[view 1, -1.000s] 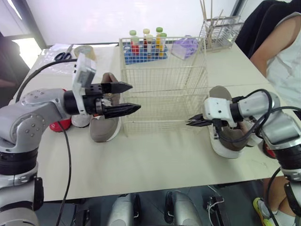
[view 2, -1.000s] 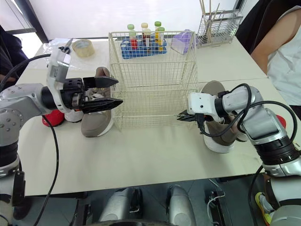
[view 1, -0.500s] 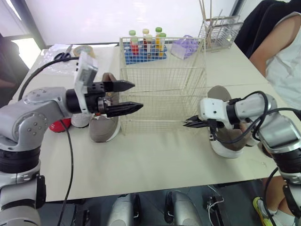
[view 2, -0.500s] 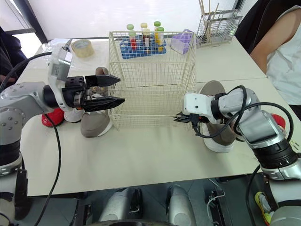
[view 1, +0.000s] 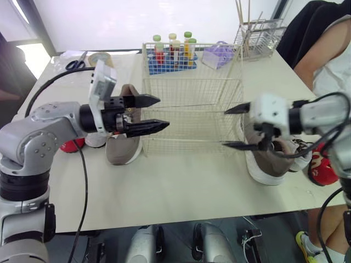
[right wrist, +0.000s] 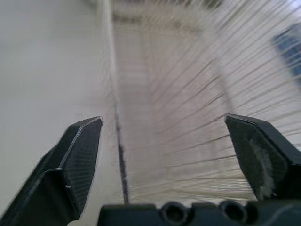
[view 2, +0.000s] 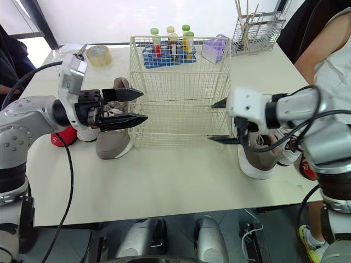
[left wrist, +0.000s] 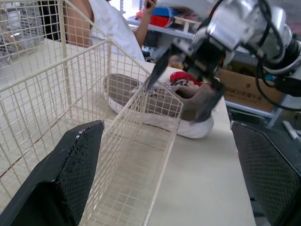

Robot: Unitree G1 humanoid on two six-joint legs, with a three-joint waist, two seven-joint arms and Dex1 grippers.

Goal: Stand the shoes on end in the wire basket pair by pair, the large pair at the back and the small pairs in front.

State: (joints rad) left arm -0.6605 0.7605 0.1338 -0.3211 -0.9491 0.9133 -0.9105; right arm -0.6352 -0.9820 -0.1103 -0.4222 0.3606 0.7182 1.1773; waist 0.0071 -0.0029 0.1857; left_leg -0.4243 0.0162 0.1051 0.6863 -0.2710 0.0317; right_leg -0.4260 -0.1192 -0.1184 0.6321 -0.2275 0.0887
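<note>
Spreading wide now, the right claw (view 1: pixel 226 128), pinched a moment ago, faces the empty wire basket (view 1: pixel 192 87); the left claw (view 1: pixel 163 112) gapes too, no shoe (view 1: pixel 269 161) gripped.

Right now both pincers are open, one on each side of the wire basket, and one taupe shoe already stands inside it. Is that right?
Wrong about the shoe. The left pincer and right pincer are open either side of the wire basket, but it holds no shoe: the left eye view shows the left taupe shoe and right taupe shoe lying on the table outside it.
</note>
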